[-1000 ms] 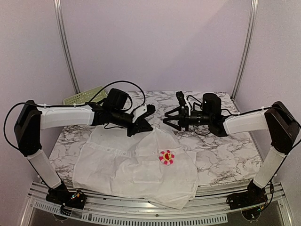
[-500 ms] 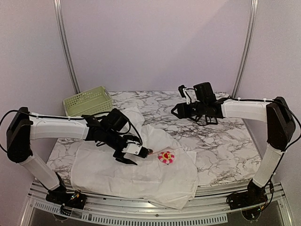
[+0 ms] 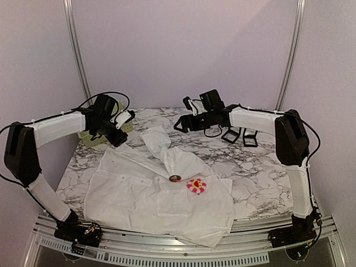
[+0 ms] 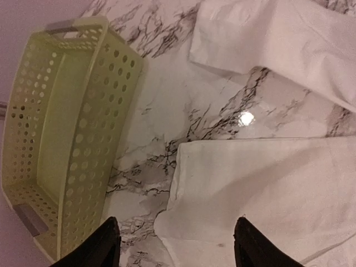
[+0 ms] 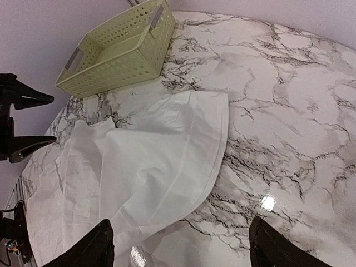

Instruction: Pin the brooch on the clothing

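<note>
Black left claw and right claw are near the far edge of the shirt. The 2 are wide open and hold nothing, so I think the pinning is done. The shirt is white and lies spread on the marble table, with the pink flower brooch on its front.

A pale green perforated plastic basket with grey handle grips at both ends stands upright at the far left corner of a white marble tabletop veined in grey. Behind it rises a plain lilac wall, framed left and right by two slanted metal poles. A ribbed aluminium rail runs along the near edge.
</note>
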You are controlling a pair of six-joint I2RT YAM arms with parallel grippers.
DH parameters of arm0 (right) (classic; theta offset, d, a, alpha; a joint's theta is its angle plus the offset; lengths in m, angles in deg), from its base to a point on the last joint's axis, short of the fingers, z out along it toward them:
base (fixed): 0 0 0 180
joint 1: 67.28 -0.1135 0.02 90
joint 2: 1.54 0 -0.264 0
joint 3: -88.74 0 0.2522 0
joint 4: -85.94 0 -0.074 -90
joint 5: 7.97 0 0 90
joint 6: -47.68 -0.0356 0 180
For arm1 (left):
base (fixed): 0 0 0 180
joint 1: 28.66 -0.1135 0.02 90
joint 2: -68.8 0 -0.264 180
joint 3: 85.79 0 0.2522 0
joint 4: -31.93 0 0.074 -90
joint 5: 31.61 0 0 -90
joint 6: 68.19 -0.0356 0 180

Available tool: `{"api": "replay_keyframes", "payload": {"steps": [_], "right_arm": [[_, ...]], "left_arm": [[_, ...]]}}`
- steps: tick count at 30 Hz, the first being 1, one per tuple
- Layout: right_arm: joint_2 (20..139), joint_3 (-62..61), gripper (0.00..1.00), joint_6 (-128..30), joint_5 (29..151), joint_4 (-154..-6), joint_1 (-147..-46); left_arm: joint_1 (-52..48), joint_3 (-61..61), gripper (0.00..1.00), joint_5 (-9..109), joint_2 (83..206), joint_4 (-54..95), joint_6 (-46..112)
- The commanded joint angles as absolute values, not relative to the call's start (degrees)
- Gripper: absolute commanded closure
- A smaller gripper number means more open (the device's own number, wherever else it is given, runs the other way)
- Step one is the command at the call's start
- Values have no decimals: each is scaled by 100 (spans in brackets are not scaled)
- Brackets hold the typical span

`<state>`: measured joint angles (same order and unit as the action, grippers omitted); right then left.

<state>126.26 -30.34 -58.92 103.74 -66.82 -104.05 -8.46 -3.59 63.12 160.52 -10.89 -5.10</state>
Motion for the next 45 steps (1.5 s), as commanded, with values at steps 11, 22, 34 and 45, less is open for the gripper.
{"api": "replay_keyframes", "payload": {"steps": [11,22,34,45], "right_arm": [[14988,-4913,21,-7186,9986,-6394,-11259],[15101,-5038,100,-8189,11394,-8068,-10776],[13411,-4149,100,-8008,10542,-8984,-9620],[12922,-4155,100,-7391,9742,-9051,-9118]], "left_arm": [[-1970,412,28,7182,17672,-1372,248],[-1944,652,27,6159,18108,-1743,304],[-1689,789,24,5884,18614,-1494,475],[-1579,1047,33,5803,19126,-1324,735]]}}
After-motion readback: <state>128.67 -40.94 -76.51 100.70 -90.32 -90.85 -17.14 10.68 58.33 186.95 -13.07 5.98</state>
